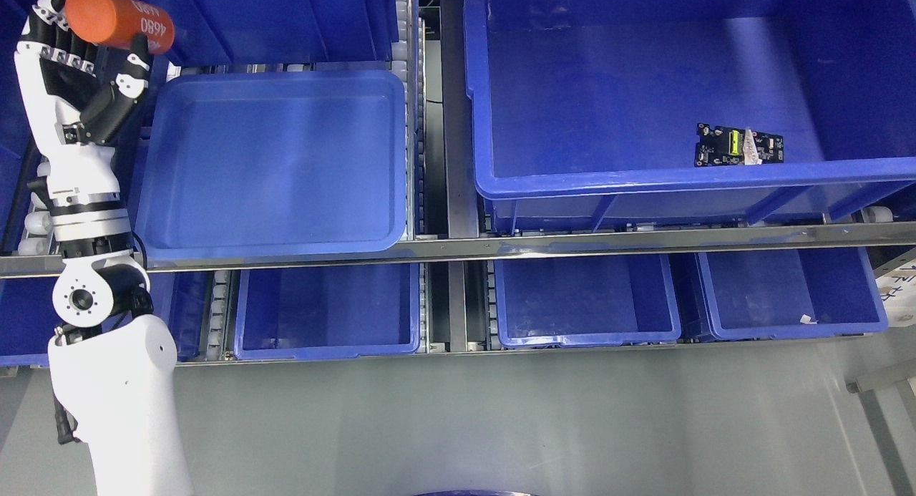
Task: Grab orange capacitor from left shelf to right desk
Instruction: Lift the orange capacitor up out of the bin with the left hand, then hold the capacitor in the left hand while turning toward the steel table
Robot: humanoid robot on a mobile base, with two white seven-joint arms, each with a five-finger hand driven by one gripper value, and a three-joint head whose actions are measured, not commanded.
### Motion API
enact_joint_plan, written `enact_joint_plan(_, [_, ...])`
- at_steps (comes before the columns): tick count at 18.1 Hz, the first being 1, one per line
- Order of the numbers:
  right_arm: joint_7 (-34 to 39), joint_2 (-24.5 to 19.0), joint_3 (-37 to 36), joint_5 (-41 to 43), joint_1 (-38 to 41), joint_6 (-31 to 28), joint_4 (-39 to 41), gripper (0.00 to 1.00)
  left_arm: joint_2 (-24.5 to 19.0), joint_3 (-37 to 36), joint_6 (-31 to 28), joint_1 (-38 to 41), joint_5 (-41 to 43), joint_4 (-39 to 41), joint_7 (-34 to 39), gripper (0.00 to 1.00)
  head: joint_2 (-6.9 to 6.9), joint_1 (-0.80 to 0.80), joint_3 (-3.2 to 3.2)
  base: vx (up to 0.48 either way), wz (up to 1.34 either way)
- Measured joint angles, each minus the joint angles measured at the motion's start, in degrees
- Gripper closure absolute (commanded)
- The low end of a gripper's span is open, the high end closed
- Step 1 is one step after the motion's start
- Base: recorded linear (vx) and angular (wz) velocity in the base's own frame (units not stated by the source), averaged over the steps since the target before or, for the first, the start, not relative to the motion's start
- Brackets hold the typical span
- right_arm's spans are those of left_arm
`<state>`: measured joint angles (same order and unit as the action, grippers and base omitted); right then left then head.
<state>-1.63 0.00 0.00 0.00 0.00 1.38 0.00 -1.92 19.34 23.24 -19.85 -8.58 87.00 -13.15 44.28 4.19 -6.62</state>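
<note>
Orange and smooth, the cylindrical plastic-sleeved capacitor (118, 20) with white print sits at the upper left of the head view, clamped in the left hand (86, 56), whose black-and-white jointed fingers (54, 23) wrap its rear while the thumb presses near the labelled end. That slick, round body could roll or slip out during the swing rightward, since the grip looks to cover only part of its length. Below lie a shallow glossy blue plastic tray (272, 163) and a deep blue bin (644, 88) holding a small black circuit board (739, 145); a drop would land among them.
</note>
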Motion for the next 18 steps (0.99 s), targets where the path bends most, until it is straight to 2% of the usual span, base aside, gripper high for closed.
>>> enact_joint_plan(11, [0.0,0.0,0.0,0.0,0.0,-0.01,0.0,0.0,1.29,1.93,0.0,5.87,0.6,6.6,-0.14,0.73,0.0,0.0,0.0,-0.038,-0.16])
enact_joint_plan(18, [0.0,0.0,0.0,0.0,0.0,-0.01,0.0,0.0,1.6,2.57,0.29,6.58,0.66,8.95,-0.05,0.73,0.0,0.0,0.0,-0.061,-0.55])
